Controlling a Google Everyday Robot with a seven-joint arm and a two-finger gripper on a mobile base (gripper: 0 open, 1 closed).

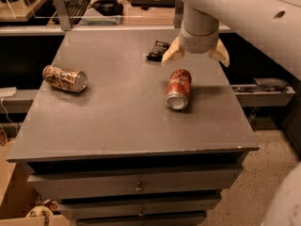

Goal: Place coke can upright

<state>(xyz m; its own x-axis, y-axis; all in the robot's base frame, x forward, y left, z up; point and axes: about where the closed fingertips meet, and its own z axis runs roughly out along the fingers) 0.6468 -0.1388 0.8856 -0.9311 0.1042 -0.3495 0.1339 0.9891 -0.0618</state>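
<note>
The red-orange coke can (178,89) lies on its side on the grey table top (117,117), right of centre, its silver end facing the front. My gripper (195,56) hangs just above and behind the can, clear of it. Its two cream fingers (171,53) are spread wide apart, and nothing is between them.
A brown-and-gold patterned can (65,77) lies on its side at the left of the table. A small black wrapper (157,50) lies at the back, left of the gripper. The table has drawers below. A desk with a keyboard (76,4) stands behind.
</note>
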